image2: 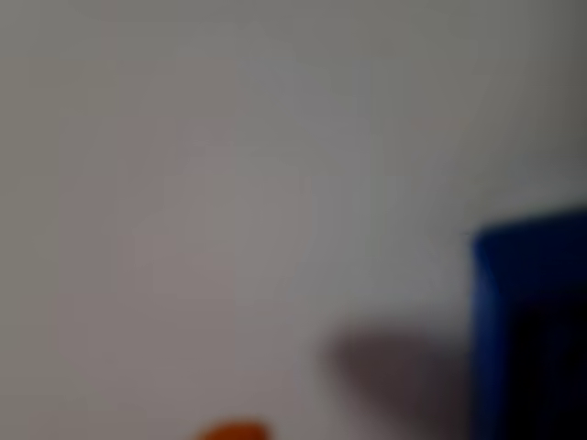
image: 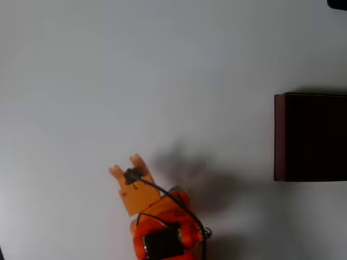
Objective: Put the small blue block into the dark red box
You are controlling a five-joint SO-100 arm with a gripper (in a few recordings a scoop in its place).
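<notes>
Small blue block placement was hard to fix from above: in the overhead view it did not appear on the bare white tabletop (image: 108,70), and nothing blue showed between the fingertips of the orange hand (image: 126,164). That hand sat low and left of centre, its two tips a little apart, though whether it pinched anything I could not tell. The dark red box (image: 279,135) stood at the right edge, well apart from the hand, its open dark interior facing up, presumably so the block could be dropped in. In the wrist view, heavily blurred, the small blue block (image2: 527,321) filled the lower right, seemingly very near the camera, which suggested it was close by the hand.
</notes>
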